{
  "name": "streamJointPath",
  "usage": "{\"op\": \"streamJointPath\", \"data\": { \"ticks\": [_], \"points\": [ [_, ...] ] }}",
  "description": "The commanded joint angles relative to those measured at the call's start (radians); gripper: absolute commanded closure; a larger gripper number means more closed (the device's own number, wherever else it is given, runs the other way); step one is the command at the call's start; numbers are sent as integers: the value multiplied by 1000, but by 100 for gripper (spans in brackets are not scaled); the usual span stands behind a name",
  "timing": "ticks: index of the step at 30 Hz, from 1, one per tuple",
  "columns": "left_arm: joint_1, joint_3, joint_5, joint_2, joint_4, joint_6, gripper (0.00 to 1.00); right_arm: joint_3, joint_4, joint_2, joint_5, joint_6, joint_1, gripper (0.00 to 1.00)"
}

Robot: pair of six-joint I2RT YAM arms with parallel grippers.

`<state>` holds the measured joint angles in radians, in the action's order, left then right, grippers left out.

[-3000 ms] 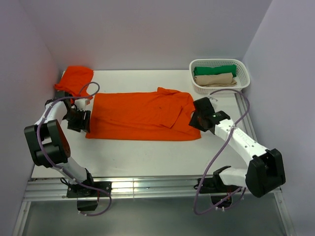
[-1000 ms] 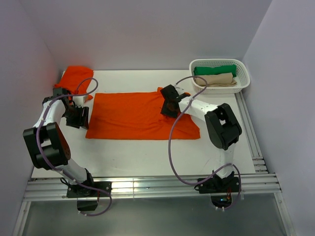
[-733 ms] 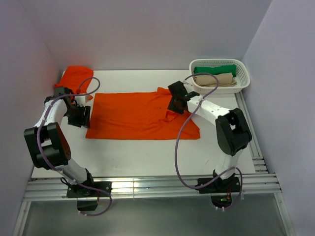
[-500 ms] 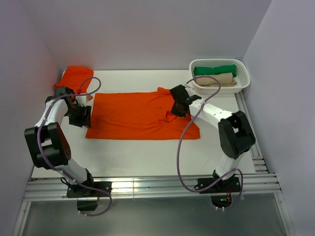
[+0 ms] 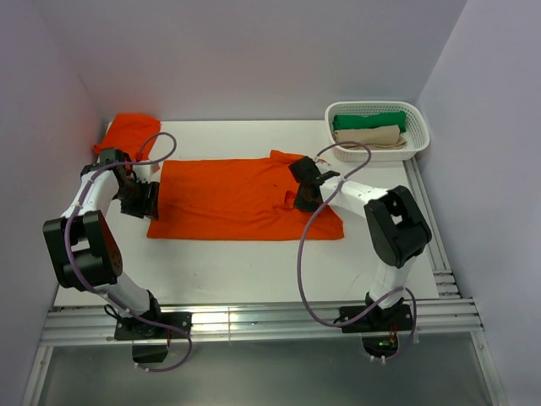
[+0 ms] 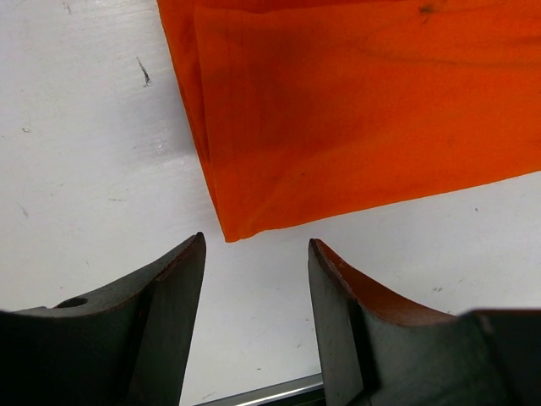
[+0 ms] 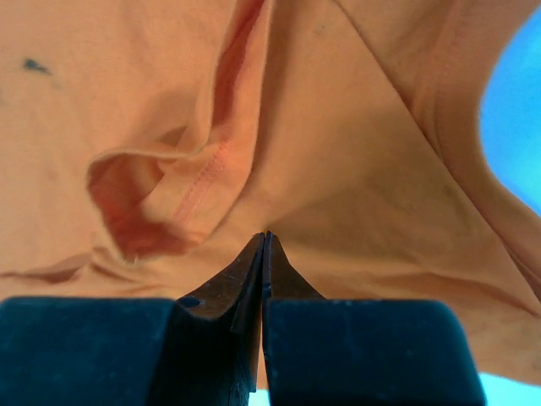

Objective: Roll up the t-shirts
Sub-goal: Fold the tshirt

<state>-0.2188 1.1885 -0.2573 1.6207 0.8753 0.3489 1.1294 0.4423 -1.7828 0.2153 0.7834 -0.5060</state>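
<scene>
A bright orange t-shirt lies flat on the white table, folded lengthwise into a long strip. A second orange t-shirt lies bunched at the back left corner. My left gripper is open at the flat shirt's left end. In the left wrist view the shirt's near corner lies just beyond my left gripper, not between the fingers. My right gripper is shut, its tips resting on the shirt near the folded sleeve. In the right wrist view my right gripper touches the cloth beside a sleeve hem; no cloth shows between the jaws.
A white mesh basket at the back right holds a green roll and a beige roll. Purple walls stand close on the left, back and right. A metal rail runs along the table's near edge.
My right gripper moved from the shirt's right end in over the sleeve, which now lies folded inward, then shifted a little left. My left gripper edged slightly up along the shirt's left end.
</scene>
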Motion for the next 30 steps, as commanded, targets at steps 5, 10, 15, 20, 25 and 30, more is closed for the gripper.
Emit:
{"op": "streamJointPath", "data": {
  "ticks": [5, 10, 15, 20, 25, 30],
  "points": [
    [4, 25, -7, -16, -7, -13, 43, 130, -7, -99, 9, -33, 1, 95],
    [6, 26, -3, -16, -7, -16, 43, 199, 12, -118, 15, -44, 4, 93],
    [6, 26, -5, -13, -7, -21, 43, 253, 15, -154, -5, -61, 12, 91],
    [7, 26, -3, -7, -10, -21, 43, 294, -26, -194, -60, -72, 23, 91],
    [13, 55, -29, 13, -6, -27, 41, 329, -80, -225, -122, -85, 29, 87],
    [25, 72, -82, 18, -22, -13, 35, 366, -86, -237, -117, -88, 35, 83]
  ]
}}
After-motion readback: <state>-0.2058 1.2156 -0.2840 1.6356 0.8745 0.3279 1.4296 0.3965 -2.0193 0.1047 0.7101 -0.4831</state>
